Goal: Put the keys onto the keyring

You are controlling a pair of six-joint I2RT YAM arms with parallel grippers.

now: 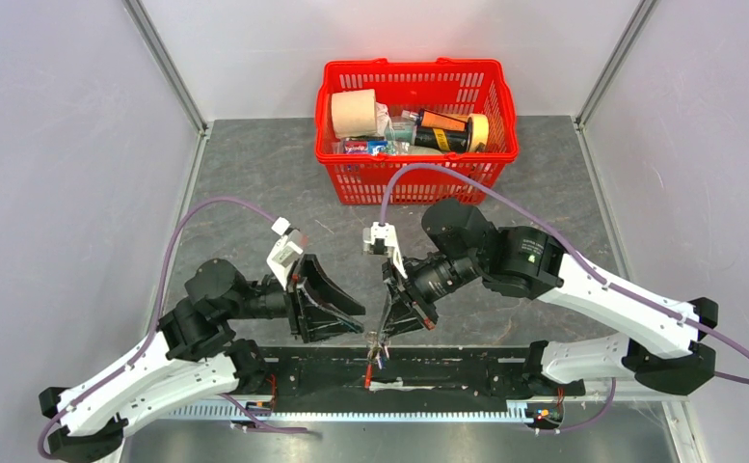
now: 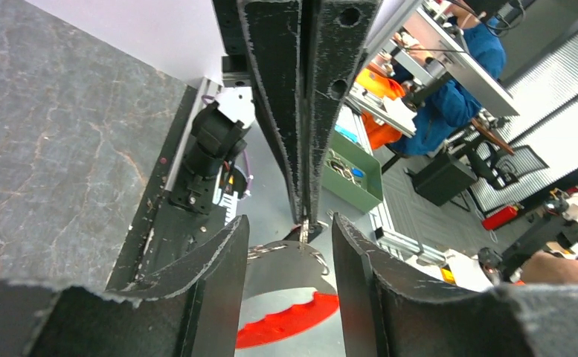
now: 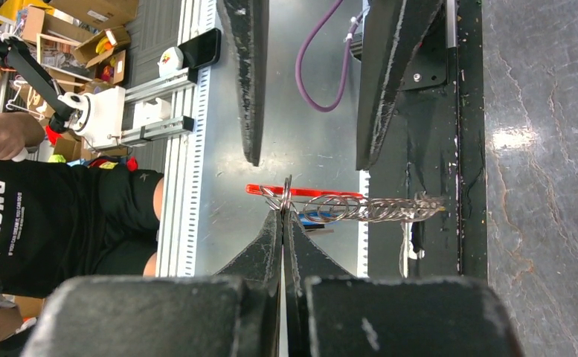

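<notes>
Top external — both grippers close together above the black base rail (image 1: 467,371).
Right gripper (image 3: 283,212) pinches the keyring (image 3: 345,208) — left gripper (image 2: 289,221) jaws stand apart, clear gap each side.

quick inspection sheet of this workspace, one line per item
surface: grey marbled table
job's things: keyring pinched at its ring, its coil and red key hanging free; other keys too small to tell
clutter: red basket with tape rolls and bottles, at the far side
grippers: right gripper shut on keyring; left gripper open beside it
cables: purple cables arch over both arms
surroundings: white walls; people beyond the near edge
</notes>
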